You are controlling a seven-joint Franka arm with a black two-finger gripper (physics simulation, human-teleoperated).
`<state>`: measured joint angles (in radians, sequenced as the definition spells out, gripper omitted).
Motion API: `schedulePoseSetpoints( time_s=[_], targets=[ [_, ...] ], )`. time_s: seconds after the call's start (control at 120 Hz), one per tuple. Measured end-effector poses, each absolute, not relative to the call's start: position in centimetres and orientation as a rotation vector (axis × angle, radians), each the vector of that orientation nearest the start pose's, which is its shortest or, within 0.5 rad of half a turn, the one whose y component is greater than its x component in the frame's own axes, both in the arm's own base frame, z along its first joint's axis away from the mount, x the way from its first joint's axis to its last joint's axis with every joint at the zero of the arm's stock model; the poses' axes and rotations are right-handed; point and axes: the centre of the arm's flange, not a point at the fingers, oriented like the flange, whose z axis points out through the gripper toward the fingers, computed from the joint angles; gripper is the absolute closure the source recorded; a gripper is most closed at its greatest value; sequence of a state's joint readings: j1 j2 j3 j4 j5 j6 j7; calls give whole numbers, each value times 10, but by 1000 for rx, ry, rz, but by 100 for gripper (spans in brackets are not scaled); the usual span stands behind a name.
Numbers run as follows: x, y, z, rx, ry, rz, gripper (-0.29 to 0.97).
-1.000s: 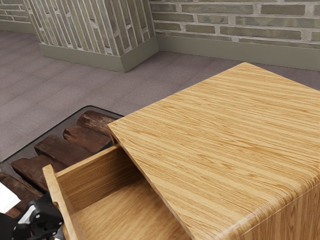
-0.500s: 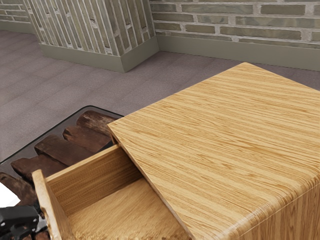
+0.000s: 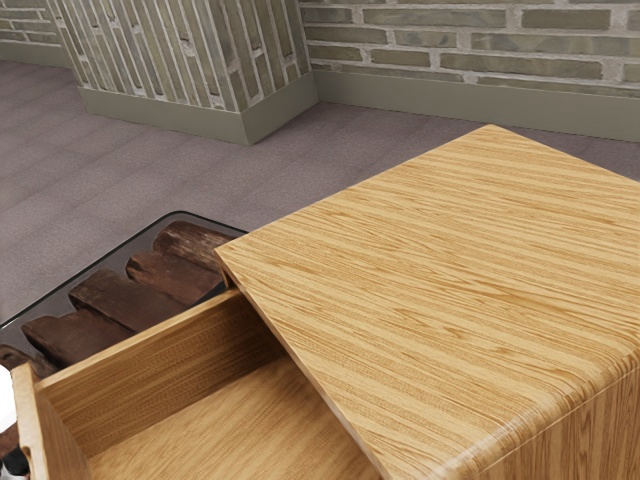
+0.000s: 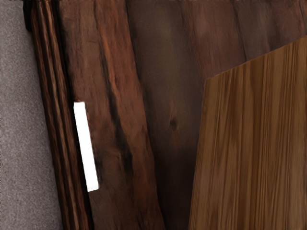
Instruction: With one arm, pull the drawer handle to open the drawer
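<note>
While the exterior view takes in brick walls and grey floor, the oak cabinet sits next to a dark-planked counter; its drawer is out further than half a second ago, front panel now at the view's left edge, a black sliver of the gripper below it, grip impossible to tell. Wrist view adds a white strip on the counter beside an oak panel

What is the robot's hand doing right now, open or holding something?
Gripper: cannot be told; just a dark sliver of it shows beside the drawer front, at the exterior view's lower left corner.
</note>
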<state>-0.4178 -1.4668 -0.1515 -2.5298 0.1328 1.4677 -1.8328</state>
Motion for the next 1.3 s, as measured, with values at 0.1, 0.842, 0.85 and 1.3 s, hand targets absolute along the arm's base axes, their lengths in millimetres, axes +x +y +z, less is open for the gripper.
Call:
schedulePoseSetpoints(
  time_s=[0.1,0.842,0.85,1.3],
  targets=[
    [63,-68,687,-2527,-2210,-846,1],
    [253,-395,815,-2974,-1483,-740,0],
    [262,-385,820,-2979,-1497,-722,0],
    [413,-144,811,-2768,-1781,-554,0]
  ],
)
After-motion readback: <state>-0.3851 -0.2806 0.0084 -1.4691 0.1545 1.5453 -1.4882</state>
